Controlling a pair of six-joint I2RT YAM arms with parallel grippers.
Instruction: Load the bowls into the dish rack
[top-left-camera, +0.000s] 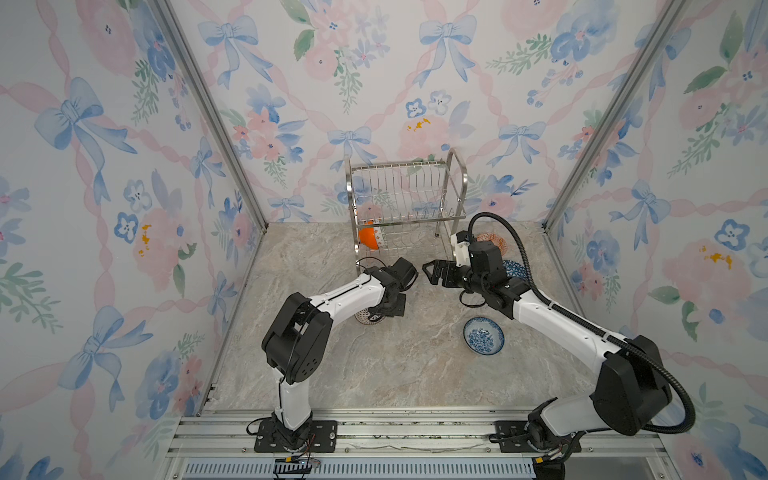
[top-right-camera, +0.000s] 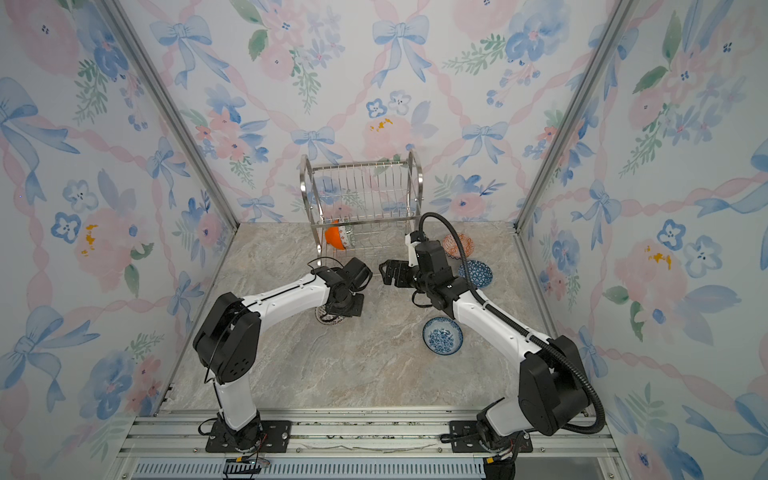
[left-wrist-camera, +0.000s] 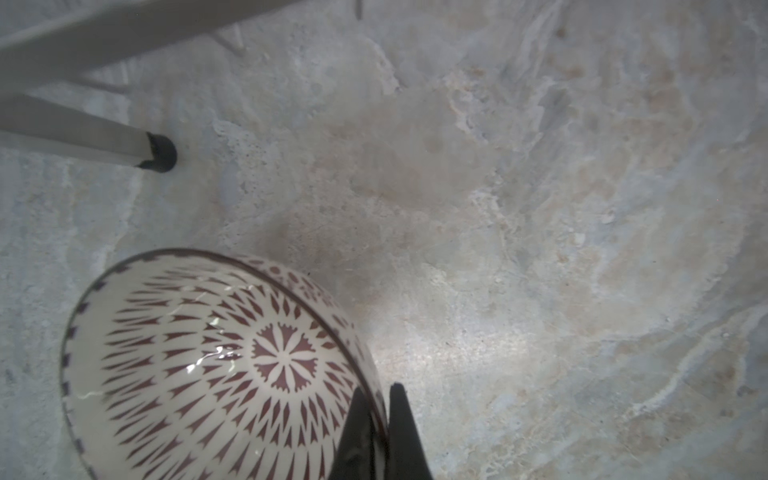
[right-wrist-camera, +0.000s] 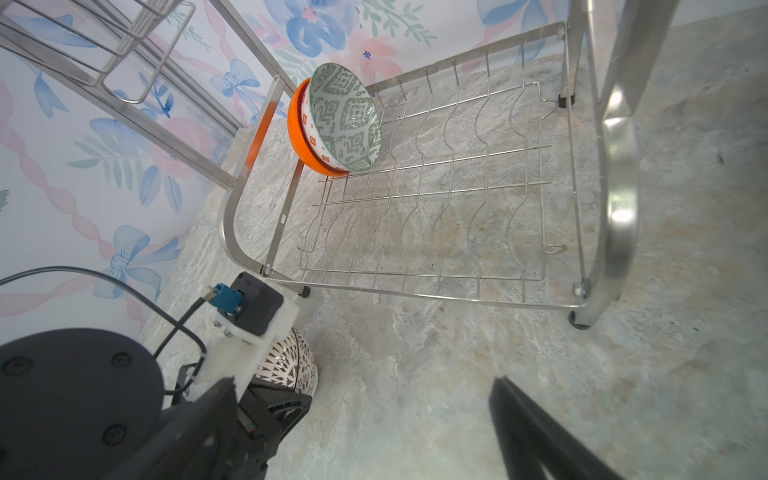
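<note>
Locate dish rack (right-wrist-camera: 617, 174) at rear of table (top-left-camera: 395, 374), against back wall. Note right gripper (top-left-camera: 427, 274) empty, jaws wide apart, facing lower shelf. Note left gripper (left-wrist-camera: 380, 399) clamped on rim of lattice bowl (left-wrist-camera: 216, 357), near rack's front left foot. Find orange bowl (right-wrist-camera: 297, 137) and green-white bowl (right-wrist-camera: 345, 116) nested, on edge at left end of lower shelf. See floral bowl (top-left-camera: 483, 336) mouth up on table, front right; triangle bowl (top-right-camera: 478, 272) and orange-red bowl (top-right-camera: 457, 244) right of rack, partly behind right arm.
</note>
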